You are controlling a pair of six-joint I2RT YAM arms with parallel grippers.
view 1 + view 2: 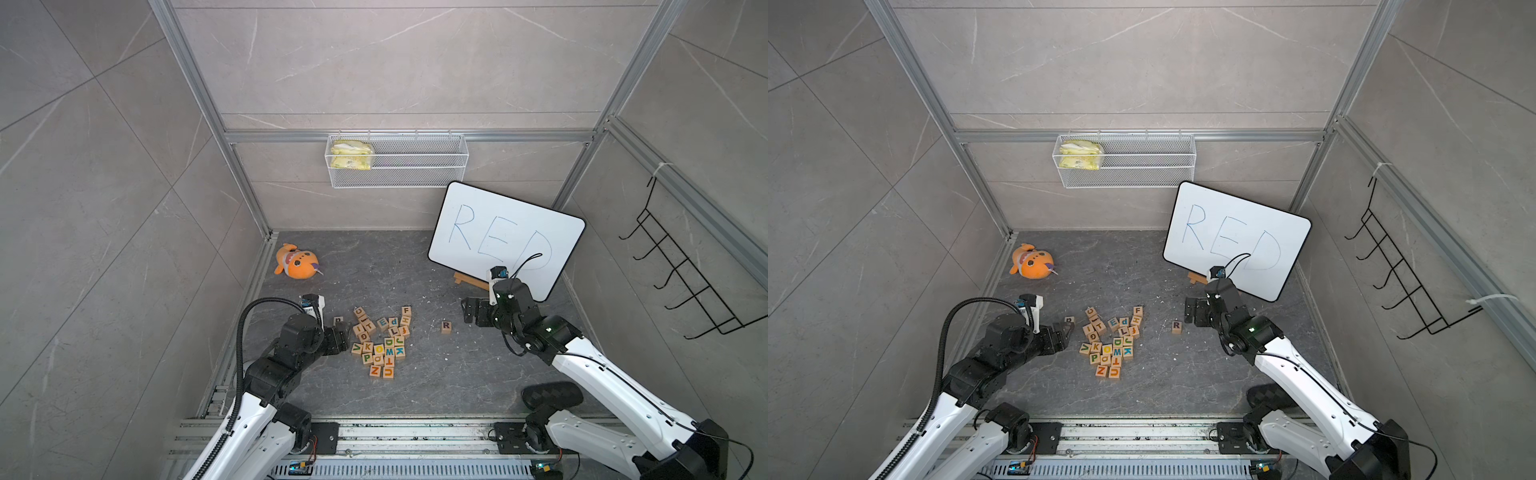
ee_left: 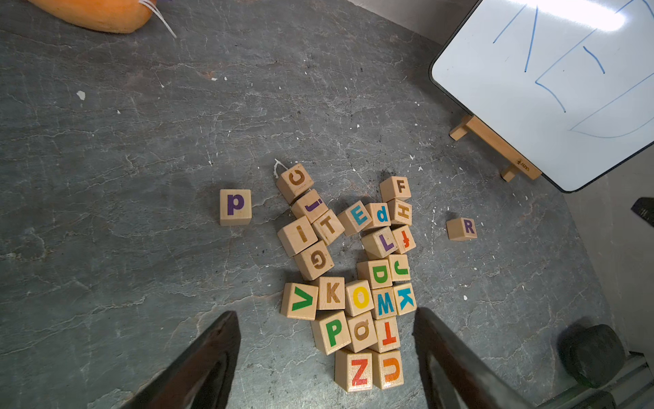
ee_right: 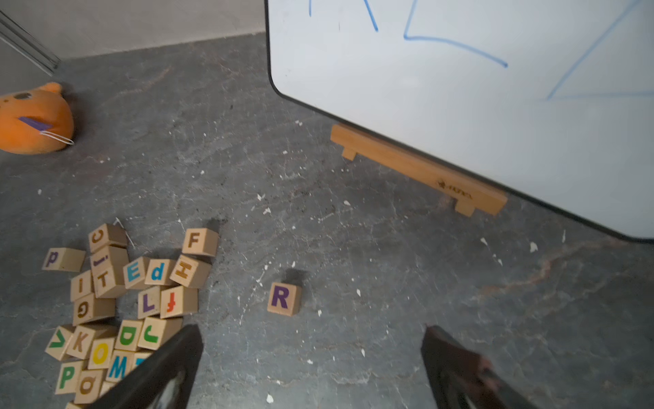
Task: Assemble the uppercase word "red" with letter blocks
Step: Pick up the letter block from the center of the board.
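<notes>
The R block (image 1: 446, 327) (image 3: 284, 298) stands alone on the dark floor, right of the heap of letter blocks (image 1: 380, 343). In the heap, the E block (image 2: 355, 216) (image 1: 382, 323) lies near the far side. The green D block (image 2: 376, 273) (image 1: 389, 342) sits in the middle, hemmed in by neighbours. My left gripper (image 1: 343, 334) (image 2: 325, 313) hovers at the heap's left edge, open and holding nothing. My right gripper (image 1: 467, 311) (image 3: 311, 329) is open and empty, just right of the R block.
A whiteboard (image 1: 507, 237) with RED handwritten on it leans on a wooden easel (image 1: 469, 281) at the back right. An orange plush (image 1: 297, 262) lies back left. A lone p block (image 2: 235, 207) sits by the left gripper. A wire basket (image 1: 397, 160) hangs on the back wall.
</notes>
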